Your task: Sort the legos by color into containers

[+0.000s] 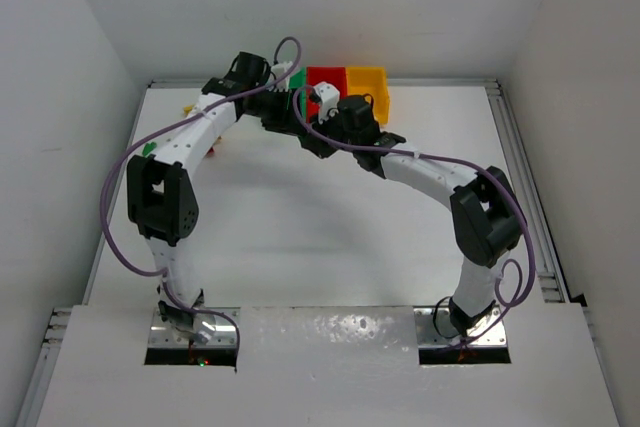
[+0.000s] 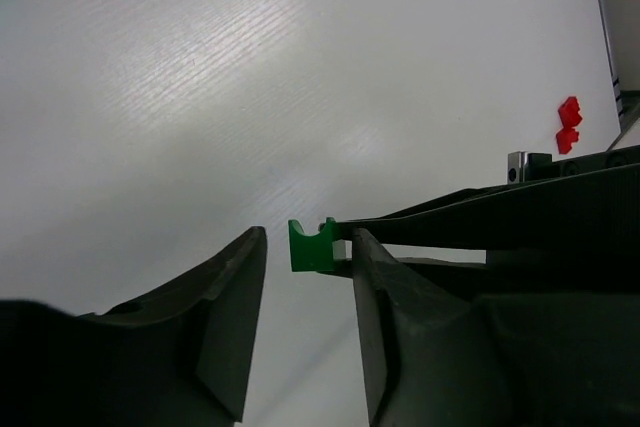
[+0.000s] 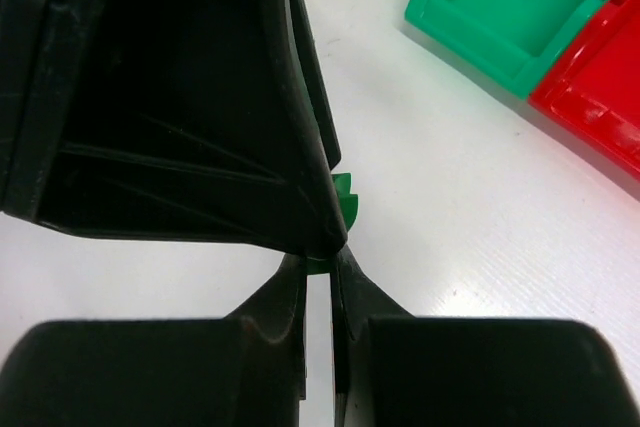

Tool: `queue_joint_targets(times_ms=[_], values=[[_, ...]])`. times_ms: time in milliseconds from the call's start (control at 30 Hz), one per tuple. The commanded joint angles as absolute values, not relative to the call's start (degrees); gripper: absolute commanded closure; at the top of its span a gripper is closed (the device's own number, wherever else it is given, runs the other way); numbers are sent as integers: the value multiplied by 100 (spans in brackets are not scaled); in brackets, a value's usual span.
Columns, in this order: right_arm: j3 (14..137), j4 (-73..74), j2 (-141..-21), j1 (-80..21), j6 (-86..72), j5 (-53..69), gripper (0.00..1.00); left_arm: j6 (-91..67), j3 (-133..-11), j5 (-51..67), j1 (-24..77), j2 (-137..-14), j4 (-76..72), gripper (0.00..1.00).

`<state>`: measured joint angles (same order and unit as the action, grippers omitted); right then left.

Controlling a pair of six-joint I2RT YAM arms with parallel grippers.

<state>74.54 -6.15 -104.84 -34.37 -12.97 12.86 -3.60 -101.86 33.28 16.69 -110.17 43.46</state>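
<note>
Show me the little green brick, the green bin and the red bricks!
green brick (image 2: 312, 245): left wrist view, its front face.
green bin (image 3: 497, 7): right wrist view, its bare floor.
red bricks (image 2: 570, 112): left wrist view, on the upper one.

Robot lab test cell, white table (image 1: 300, 237) boxed in by bare white walls (image 1: 60, 77), left arm (image 1: 165, 197) and right arm (image 1: 482, 219) bolted at its near edge, purple cables (image 1: 106, 202), metal rail (image 1: 516, 167) along its right edge, containers (image 1: 366, 81) at the far edge.

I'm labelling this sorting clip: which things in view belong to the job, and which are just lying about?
Job: pinched green lego, red legos, green bin, red bin, yellow bin.
Just there: purple cables, white table.
</note>
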Motion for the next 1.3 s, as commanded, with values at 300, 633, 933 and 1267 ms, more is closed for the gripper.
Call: queue_joint_targets(times_ms=[300, 633, 933, 1267], values=[[7506, -1178, -10309, -3489, -1450, 1134, 100, -676, -9984, 3586, 1749, -10775, 4043, 98], [7418, -879, -10292, -3489, -1643, 871, 24, -633, -10116, 2553, 1732, -10793, 4069, 100], [6830, -203, -9660, -3463, -1626, -122, 12, -738, -10634, 161, 1477, -11125, 2772, 100], [6732, 2152, -8948, -3349, -1880, -1633, 12, -335, -13227, -1028, 1415, -13639, 2172, 100]])
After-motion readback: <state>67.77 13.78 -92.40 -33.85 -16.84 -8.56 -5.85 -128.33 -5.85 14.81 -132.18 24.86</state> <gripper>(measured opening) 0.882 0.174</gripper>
